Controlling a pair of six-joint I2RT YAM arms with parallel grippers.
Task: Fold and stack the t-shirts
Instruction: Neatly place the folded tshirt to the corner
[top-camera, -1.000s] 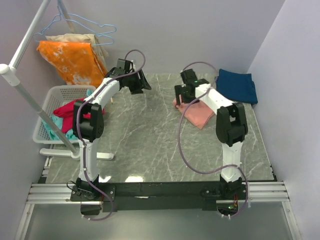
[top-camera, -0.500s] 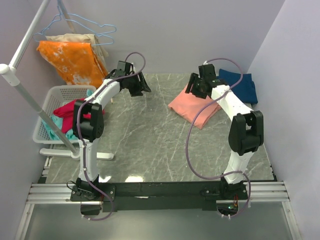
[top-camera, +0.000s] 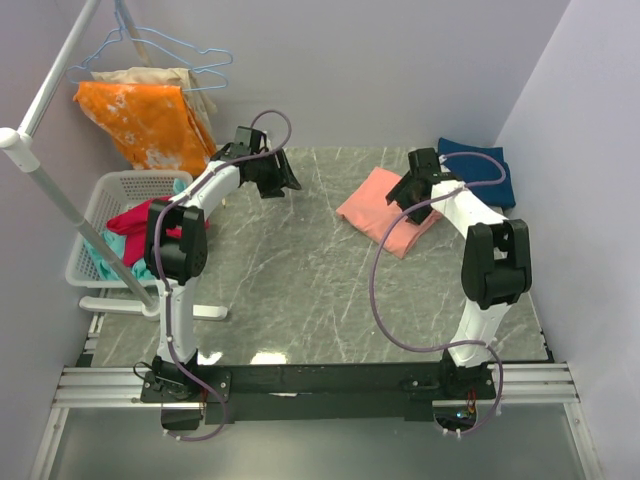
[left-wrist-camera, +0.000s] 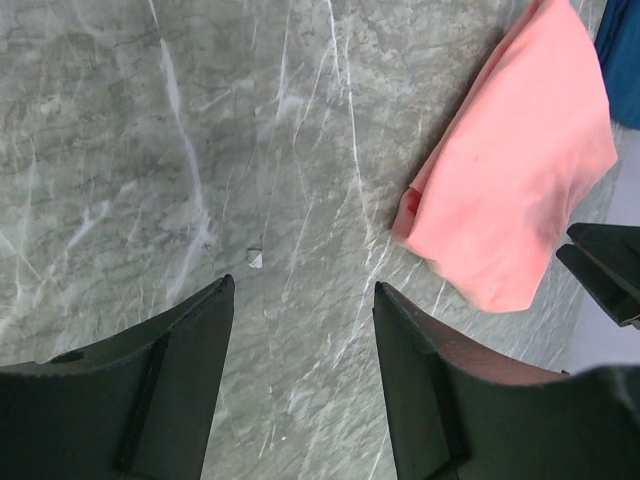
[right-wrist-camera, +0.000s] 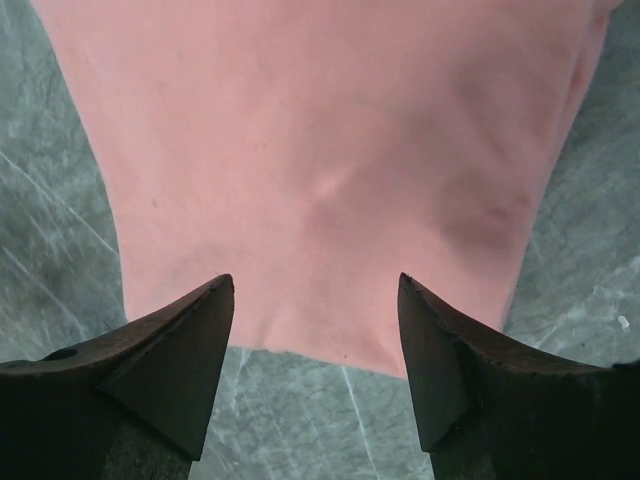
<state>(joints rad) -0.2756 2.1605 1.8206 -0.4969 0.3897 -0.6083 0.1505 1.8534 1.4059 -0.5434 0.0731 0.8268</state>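
The right hand (right-wrist-camera: 315, 290) is wide open just above the folded pink shirt (right-wrist-camera: 320, 150), holding nothing. The blue shirt (top-camera: 503, 180) lies behind it. The left hand (left-wrist-camera: 300, 290) is open and empty over the bench (left-wrist-camera: 150, 150).

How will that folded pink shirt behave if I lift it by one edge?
Probably floppy: the pink shirt lies in soft, dimpled layers, so it would likely sag and unfold. Pushed across the table, it may bunch rather than slide.
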